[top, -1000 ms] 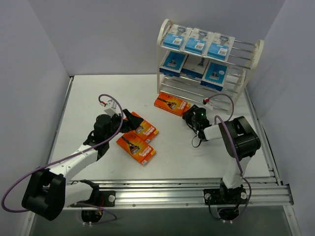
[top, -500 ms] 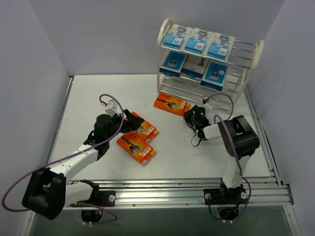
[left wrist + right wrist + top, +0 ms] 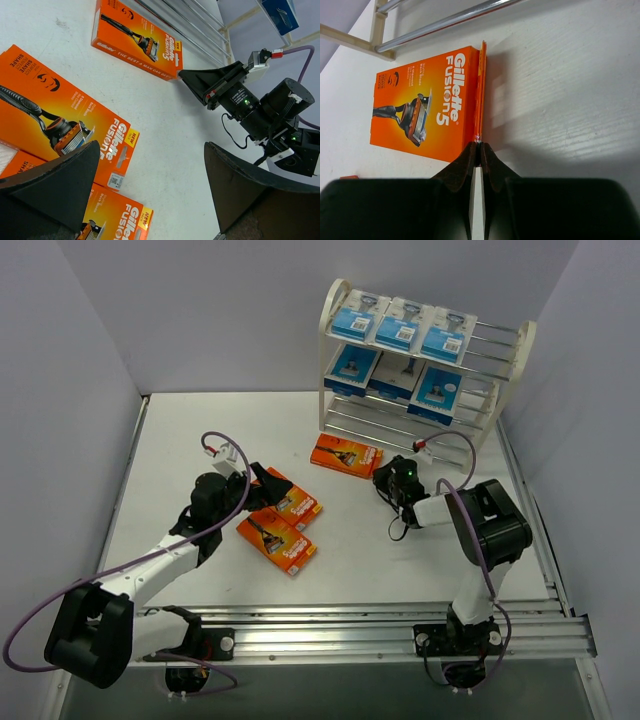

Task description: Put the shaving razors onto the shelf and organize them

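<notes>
The orange box (image 3: 346, 455) at the shelf's (image 3: 524, 350) 7 o'clock has slid slightly toward 9 o'clock, with the closed right fingers (image 3: 462, 165) pinching the thin flap at its end; the left fingers (image 3: 55, 180) hang spread wide. It lies flat on the table (image 3: 200, 430), and we judge it light, stiff and slick, so we'd pinch its long edges.

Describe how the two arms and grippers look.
Both arms have white links and black joints, each trailing a purple cable to a small white connector. The left gripper and right gripper are black with wedge-shaped fingers; a green light glows on the right wrist.
</notes>
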Robot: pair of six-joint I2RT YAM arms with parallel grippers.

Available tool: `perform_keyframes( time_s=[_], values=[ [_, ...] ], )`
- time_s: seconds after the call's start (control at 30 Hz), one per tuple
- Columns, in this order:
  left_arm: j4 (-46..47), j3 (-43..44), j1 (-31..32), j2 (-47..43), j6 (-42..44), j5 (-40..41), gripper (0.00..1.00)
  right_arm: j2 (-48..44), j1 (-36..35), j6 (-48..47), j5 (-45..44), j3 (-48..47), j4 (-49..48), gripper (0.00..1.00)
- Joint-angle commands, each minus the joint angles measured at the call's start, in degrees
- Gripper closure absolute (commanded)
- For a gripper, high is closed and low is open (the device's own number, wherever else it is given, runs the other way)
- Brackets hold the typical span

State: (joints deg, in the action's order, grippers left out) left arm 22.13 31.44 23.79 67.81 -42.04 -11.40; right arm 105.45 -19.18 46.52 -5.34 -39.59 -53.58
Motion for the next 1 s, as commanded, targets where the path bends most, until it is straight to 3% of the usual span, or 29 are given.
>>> perform_keyframes(
  time_s=[0.0, 0.17, 0.53, 0.97],
  values=[
    [3.44, 1.96, -0.32, -1.37, -2.25, -1.96, 0.06, -5.34, -1.82, 0.94, -1.86, 1.27, 1.02, 1.00],
    [6.60, 0.99, 1.08, -0.05, -5.51, -2.84, 0.06, -11.40, -5.25, 1.64, -2.04, 3.64, 3.65, 1.00],
    [10.47, -1.20, 11.27, 3.12, -9.46, 2.61, 0.06, -22.91, -10.88, 2.61, -2.56, 5.49, 8.93, 1.00],
    [17.50, -6.30, 13.03, 4.70, -14.47, 5.16, 0.06, -29.86, -16.85, -0.46, -3.88, 5.84, 16.92, 1.00]
  ],
)
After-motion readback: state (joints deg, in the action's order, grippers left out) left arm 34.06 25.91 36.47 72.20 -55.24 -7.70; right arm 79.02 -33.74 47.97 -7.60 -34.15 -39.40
